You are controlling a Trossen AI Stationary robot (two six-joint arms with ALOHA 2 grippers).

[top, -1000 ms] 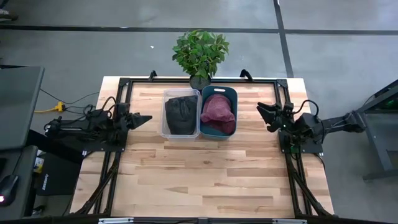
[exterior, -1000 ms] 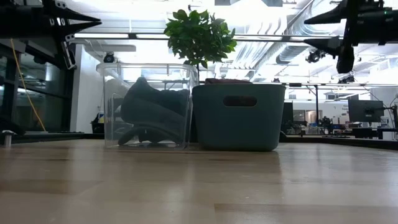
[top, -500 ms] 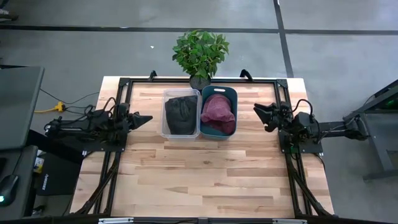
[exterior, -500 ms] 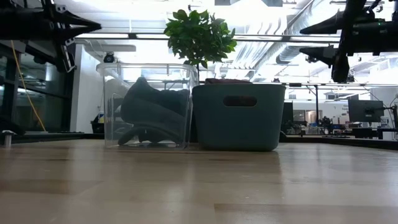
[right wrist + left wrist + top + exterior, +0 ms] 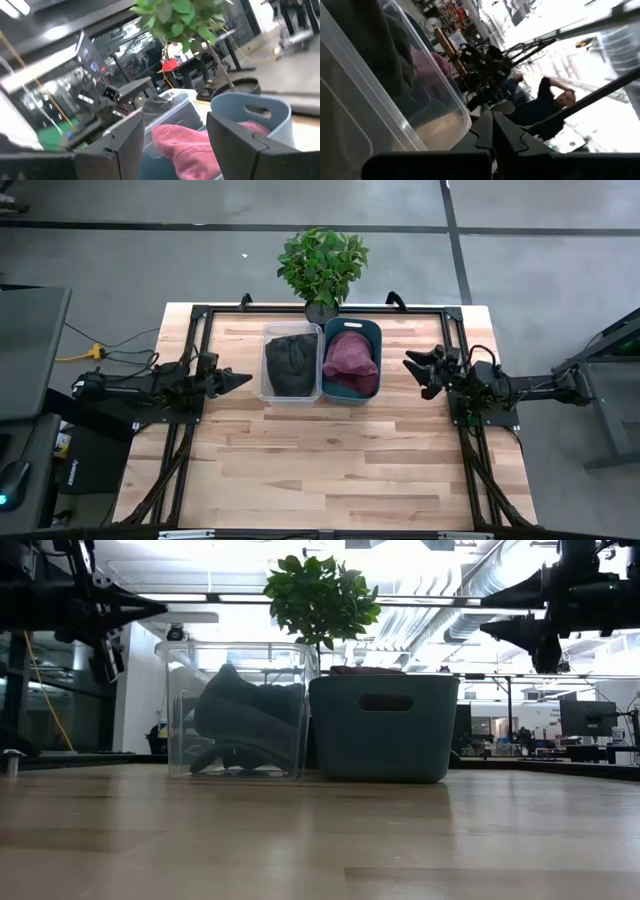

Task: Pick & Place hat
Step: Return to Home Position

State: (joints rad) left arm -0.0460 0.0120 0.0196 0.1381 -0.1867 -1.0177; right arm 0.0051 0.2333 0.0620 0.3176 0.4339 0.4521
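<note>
Red cap (image 5: 350, 354) lies in blue bin (image 5: 352, 324), job seemingly done; we find left gripper (image 5: 240, 380) pressed together, right gripper (image 5: 416, 376) spread, both empty alongside.

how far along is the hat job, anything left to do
Placing looks done: the red cap lies in the blue bin and the black cap in the clear bin; no cap shows on the table. Nothing is in hand: left gripper shut and empty, right gripper open, each beside the bins. Only parking the arms seems left.
</note>
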